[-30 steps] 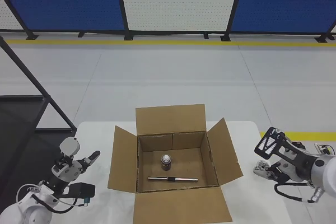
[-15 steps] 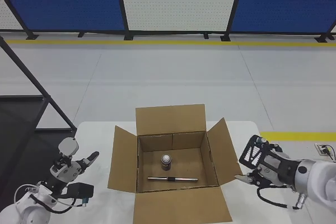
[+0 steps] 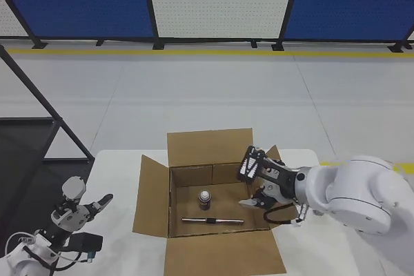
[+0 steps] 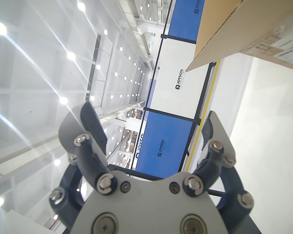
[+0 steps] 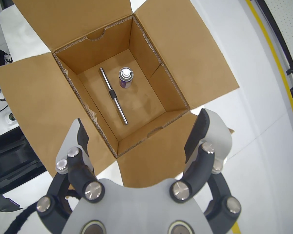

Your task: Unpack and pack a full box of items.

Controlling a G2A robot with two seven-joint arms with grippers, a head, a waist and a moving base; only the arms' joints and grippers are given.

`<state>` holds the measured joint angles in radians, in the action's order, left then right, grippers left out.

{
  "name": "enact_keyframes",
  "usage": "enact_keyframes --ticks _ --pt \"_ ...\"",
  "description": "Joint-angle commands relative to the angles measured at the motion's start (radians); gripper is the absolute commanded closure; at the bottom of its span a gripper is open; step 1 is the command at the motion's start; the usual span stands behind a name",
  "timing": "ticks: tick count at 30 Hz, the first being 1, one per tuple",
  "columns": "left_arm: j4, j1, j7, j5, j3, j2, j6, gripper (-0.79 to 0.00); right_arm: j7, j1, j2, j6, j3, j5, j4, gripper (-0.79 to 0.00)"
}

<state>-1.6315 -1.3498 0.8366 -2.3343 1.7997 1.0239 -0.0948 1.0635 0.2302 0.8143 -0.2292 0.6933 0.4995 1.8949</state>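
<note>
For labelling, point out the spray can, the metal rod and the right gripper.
spray can point(image 5: 125, 74), right wrist view, on its silver top.
metal rod point(image 5: 113, 95), right wrist view, on its dark middle collar.
right gripper point(image 5: 142, 119), right wrist view, midway between its fingertips.

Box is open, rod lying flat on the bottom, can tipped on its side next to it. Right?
Not quite: the can stands upright, top up, next to the rod; the right wrist view shows it. The box is open and the rod lies flat on the bottom.
</note>
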Motion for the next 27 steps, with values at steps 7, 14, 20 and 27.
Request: enact_keyframes --ticks 7,14,20,27 --pt "-0.025 -0.006 0.018 0.046 -0.026 0.001 -0.01 -0.785 -0.124 -0.113 0.163 0.099 -0.262 0.064 -0.182 -0.785" --pt "-0.025 -0.006 0.018 0.046 -0.026 0.001 -0.01 -0.785 -0.116 -0.137 0.215 0.039 -0.317 0.036 -0.261 -0.785" --pt "-0.025 -0.006 0.018 0.046 -0.026 0.001 -0.01 -0.785 -0.116 -0.137 0.215 0.039 -0.317 0.036 -0.261 -0.785" --pt "-0.025 -0.006 0.018 0.046 -0.026 0.001 -0.01 -0.785 -0.133 -0.114 0.227 0.042 -0.329 0.037 -0.301 -0.785"
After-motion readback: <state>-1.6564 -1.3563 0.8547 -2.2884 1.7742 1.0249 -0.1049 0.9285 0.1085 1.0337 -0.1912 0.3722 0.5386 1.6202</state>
